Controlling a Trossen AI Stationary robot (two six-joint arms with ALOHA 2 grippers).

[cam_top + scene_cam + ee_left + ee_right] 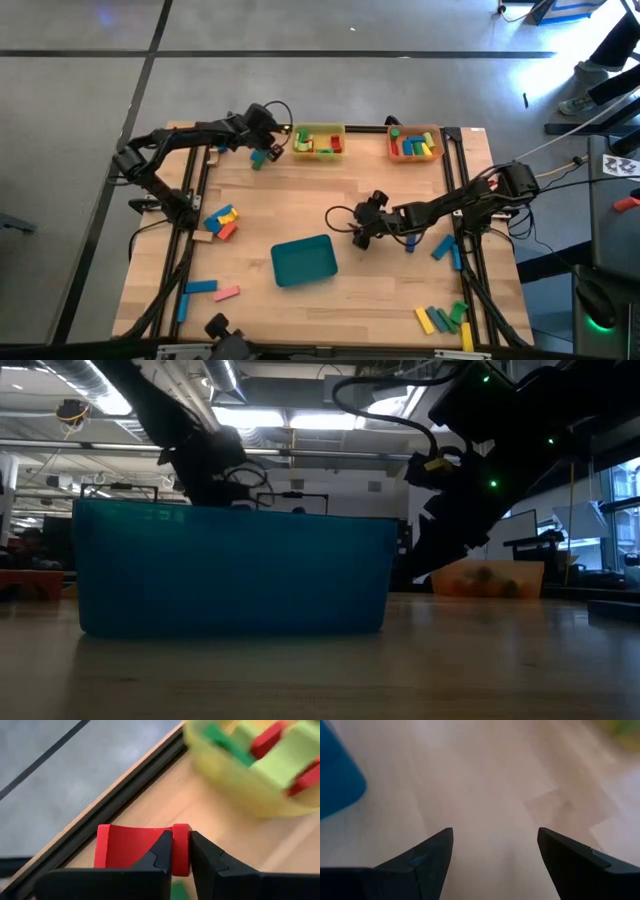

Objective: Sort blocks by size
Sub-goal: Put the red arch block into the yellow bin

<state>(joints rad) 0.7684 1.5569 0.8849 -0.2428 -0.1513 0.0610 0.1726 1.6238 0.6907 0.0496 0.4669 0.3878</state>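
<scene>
Fingers [202, 862] of the left gripper [181, 857] are pinching a curved red block [125, 847], yellow tray [240, 785] just ahead; right gripper [495, 850] is hovering wide open, empty.

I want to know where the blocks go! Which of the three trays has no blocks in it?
The teal tray in the middle of the table. It shows only its bare floor, while the yellow tray and orange tray at the far edge hold blocks.

Table [350, 200] pale wood, matt; teal tray [304, 261] smooth plastic; red block [125, 847] smooth matt.
</scene>
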